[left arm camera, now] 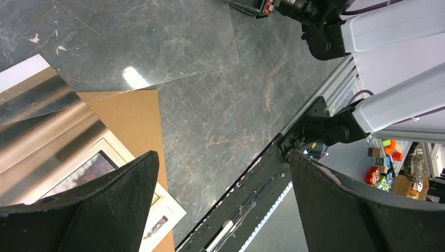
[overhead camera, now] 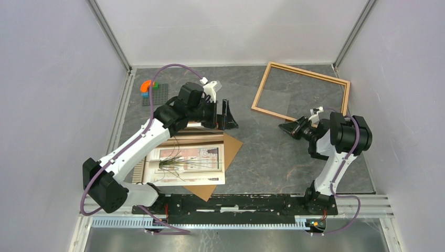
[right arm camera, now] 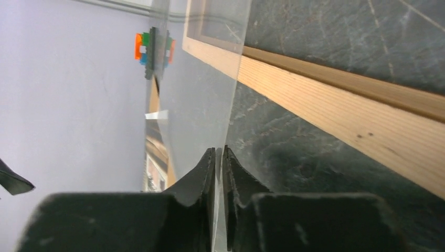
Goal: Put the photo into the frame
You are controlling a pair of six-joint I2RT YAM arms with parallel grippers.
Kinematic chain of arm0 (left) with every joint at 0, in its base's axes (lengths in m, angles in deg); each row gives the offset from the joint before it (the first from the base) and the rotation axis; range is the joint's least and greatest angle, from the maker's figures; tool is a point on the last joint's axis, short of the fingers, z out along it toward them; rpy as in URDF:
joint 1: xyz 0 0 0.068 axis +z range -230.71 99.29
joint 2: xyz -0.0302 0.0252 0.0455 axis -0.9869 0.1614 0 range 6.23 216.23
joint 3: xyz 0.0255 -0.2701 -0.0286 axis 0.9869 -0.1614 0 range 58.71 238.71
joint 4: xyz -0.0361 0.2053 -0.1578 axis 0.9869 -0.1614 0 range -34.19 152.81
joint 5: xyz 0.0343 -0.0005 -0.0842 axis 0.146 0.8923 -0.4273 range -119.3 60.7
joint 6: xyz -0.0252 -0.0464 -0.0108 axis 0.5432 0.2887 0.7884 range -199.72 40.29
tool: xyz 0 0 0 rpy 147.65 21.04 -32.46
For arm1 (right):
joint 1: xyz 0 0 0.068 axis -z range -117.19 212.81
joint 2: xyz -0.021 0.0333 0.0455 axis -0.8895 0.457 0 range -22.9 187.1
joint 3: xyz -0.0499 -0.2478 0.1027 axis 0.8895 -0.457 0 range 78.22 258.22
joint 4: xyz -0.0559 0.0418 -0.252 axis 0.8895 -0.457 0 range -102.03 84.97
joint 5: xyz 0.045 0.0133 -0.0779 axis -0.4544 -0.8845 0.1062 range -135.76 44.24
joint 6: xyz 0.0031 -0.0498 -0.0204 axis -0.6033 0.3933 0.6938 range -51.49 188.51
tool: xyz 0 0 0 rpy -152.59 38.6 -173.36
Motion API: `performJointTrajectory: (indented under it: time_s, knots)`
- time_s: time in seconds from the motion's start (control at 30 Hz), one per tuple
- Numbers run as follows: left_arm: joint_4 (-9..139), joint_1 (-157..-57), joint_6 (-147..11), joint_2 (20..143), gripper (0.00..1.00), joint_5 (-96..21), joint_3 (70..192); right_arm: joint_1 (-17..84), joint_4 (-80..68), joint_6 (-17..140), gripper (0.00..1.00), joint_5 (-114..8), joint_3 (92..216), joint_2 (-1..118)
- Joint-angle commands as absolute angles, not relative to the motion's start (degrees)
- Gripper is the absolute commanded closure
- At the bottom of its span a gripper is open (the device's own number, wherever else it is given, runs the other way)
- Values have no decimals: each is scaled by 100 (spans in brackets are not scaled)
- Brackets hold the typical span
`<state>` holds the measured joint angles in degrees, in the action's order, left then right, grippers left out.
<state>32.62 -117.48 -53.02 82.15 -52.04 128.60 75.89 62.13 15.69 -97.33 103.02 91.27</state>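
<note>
The light wood frame (overhead camera: 307, 72) lies flat at the back right; its moulding also shows in the right wrist view (right arm camera: 336, 100). My right gripper (overhead camera: 294, 127) is shut on the edge of a clear pane (right arm camera: 204, 79), just in front of the frame's near side. The pane reaches left over the table (left arm camera: 157, 37). The photo (overhead camera: 191, 163), white-bordered, lies on a brown backing board (overhead camera: 232, 144) at the front left. My left gripper (overhead camera: 226, 121) is open and empty, above the board's far right corner; the photo (left arm camera: 157, 202) shows beside its left finger.
Coloured toy bricks on a grey baseplate (overhead camera: 149, 90) sit at the back left. A black mounting rail (overhead camera: 236, 202) runs along the near edge. Pale walls with metal posts close in the table on three sides.
</note>
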Motion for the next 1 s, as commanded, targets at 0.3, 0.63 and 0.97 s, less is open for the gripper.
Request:
performJointTrajectory:
  time_s: [0.3, 0.63, 0.97]
  knots:
    - [3487, -11718, -5405, 8032, 0, -5302, 12841, 7623, 3389, 2293, 100, -9552, 11450, 7584]
    - [3614, -11727, -5230, 7848, 0, -5470, 12762, 8455, -1063, 4306, 100, -9127, 13989, 7707]
    - [3618, -11794, -5169, 7845, 0, -5558, 12762, 8857, -3259, 5280, 100, -9080, 16247, 8459]
